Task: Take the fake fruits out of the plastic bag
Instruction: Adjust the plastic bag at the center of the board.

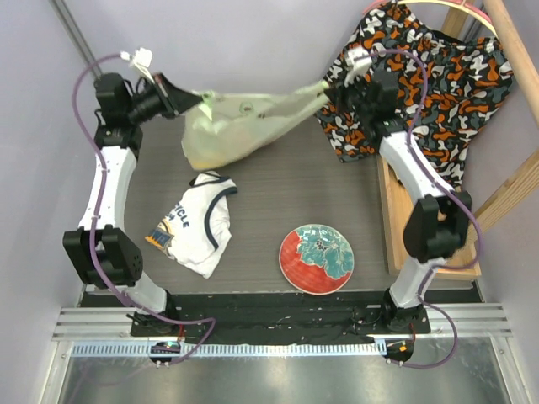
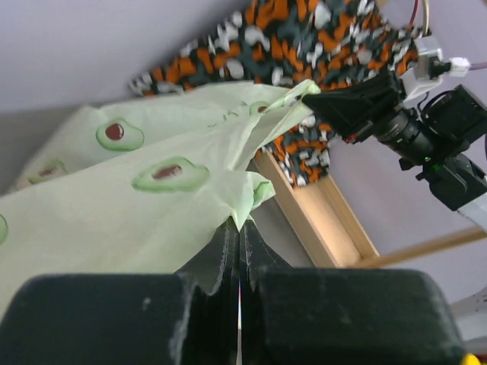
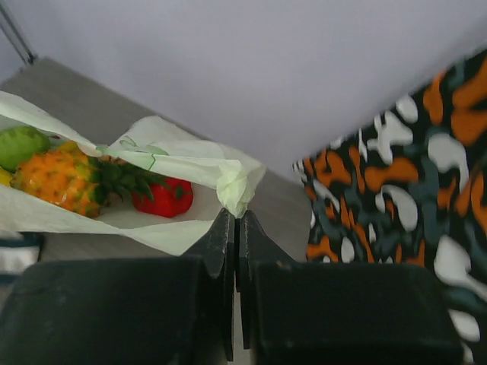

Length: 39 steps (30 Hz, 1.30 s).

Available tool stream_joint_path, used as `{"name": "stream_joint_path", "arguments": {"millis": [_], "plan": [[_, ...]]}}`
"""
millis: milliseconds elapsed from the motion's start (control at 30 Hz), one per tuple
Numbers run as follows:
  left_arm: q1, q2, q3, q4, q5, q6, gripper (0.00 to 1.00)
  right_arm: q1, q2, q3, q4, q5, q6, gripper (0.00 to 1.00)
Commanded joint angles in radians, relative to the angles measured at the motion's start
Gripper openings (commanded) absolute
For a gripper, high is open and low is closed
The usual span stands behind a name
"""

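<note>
Far side of table: plastic bag (image 1: pixel 232 126) stretched between both grippers, belly sagging toward the left; can't tell if it touches the table (image 1: pixel 278 194).
Left gripper (image 2: pixel 238 228): far left, fingers pressed together, pinching the bag's edge.
Right gripper (image 3: pixel 234 220): far right, jaws closed tight on a bunched bit of the bag's rim.
Fake fruits (image 3: pixel 99 182): inside the bag, seen through its mouth in the right wrist view.
Pineapple (image 3: pixel 53 176): orange, green crown.
Red fruit (image 3: pixel 169 199): touching the crown.
Green fruit (image 3: pixel 21 144): beside the pineapple's other end.
T-shirt (image 1: pixel 198 223): crumpled, near left, apart from the bag.
Plate (image 1: pixel 295 257): red with teal pattern, near, right of centre.
Patterned cloth (image 1: pixel 429 76): orange, black and white, far right behind the right gripper.
</note>
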Motion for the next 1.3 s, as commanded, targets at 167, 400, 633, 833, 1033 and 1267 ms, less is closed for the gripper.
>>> {"name": "stream_joint_path", "arguments": {"millis": [167, 400, 633, 833, 1033, 1267], "plan": [[-0.092, -0.21, -0.498, -0.256, 0.08, 0.128, 0.0, -0.005, -0.391, -0.568, -0.145, 0.001, -0.194, 0.11], [-0.132, -0.312, -0.549, -0.29, 0.044, 0.142, 0.0, 0.035, -0.518, -0.408, -0.424, -0.157, -0.119, 0.58], [-0.134, -0.342, -0.534, -0.292, 0.026, 0.119, 0.0, 0.331, -0.591, -0.435, -0.458, -0.113, -0.288, 0.52], [-0.132, -0.381, -0.546, -0.279, 0.011, 0.117, 0.0, 0.391, -0.381, -0.418, -0.336, -0.087, -0.172, 0.27], [-0.123, -0.408, -0.546, -0.307, 0.015, 0.128, 0.0, 0.405, -0.23, -0.356, -0.223, -0.035, -0.123, 0.13], [-0.098, -0.376, -0.422, -0.5, 0.029, 0.327, 0.0, 0.411, -0.04, -0.262, -0.147, 0.14, -0.142, 0.09]]}}
